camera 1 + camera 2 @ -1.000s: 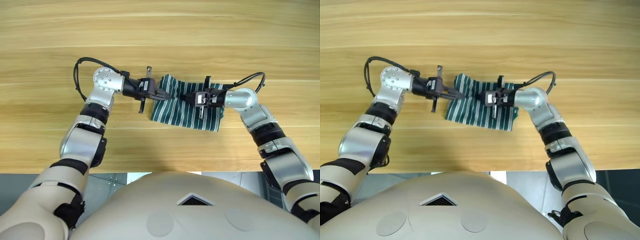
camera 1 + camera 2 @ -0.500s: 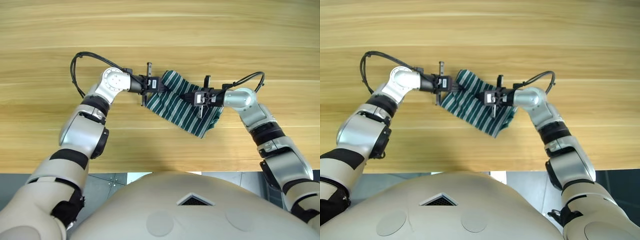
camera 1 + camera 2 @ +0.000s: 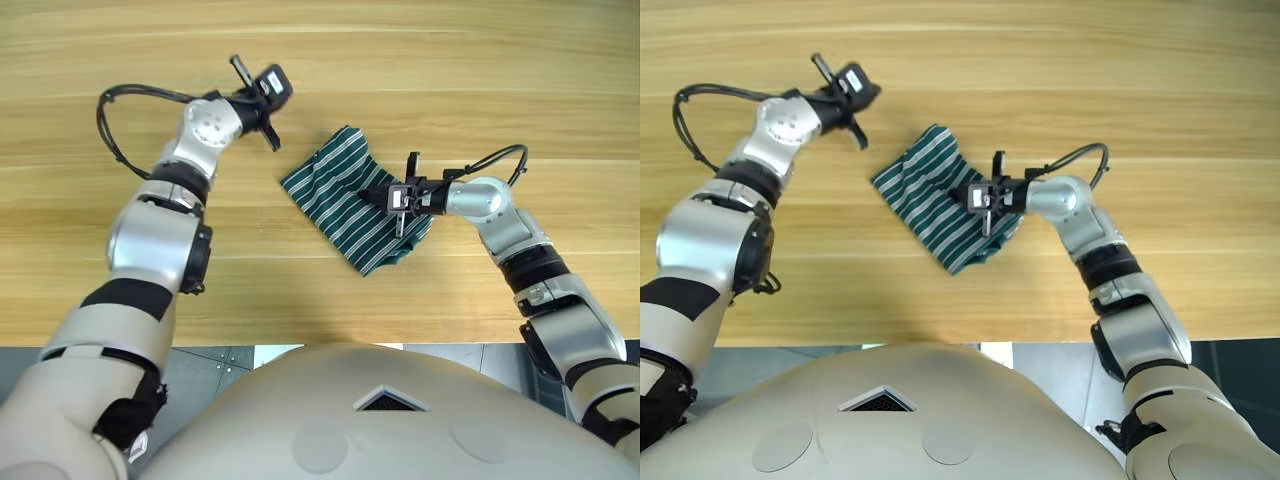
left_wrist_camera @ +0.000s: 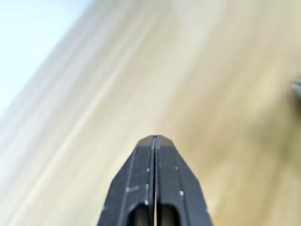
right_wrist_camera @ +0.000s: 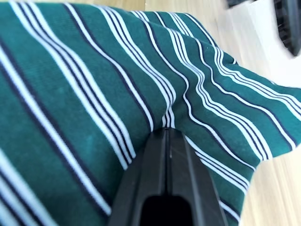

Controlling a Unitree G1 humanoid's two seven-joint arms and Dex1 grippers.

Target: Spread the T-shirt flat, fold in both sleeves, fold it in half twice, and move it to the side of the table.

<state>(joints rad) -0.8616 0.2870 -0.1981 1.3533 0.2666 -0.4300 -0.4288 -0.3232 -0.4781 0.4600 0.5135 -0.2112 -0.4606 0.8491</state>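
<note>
A green striped T-shirt (image 3: pixel 345 205), folded into a small packet, lies on the wooden worktop (image 3: pixel 520 80). The right pincer (image 5: pixel 165 134) is clenched on a pucker of cloth near the packet's middle. The left pincer (image 4: pixel 154 141) is clenched on nothing, well apart from the T-shirt. Folding looks finished. The likely next move is bringing the left pincer back to the packet's left edge.

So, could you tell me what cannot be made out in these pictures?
Eye views: T-shirt sleeves and inner folds, covered by its top layer.
Right wrist view: cloth inside the right gripper, hidden by its fingers.
Left wrist view: dark patch, blurred, cut by the edge.
</note>
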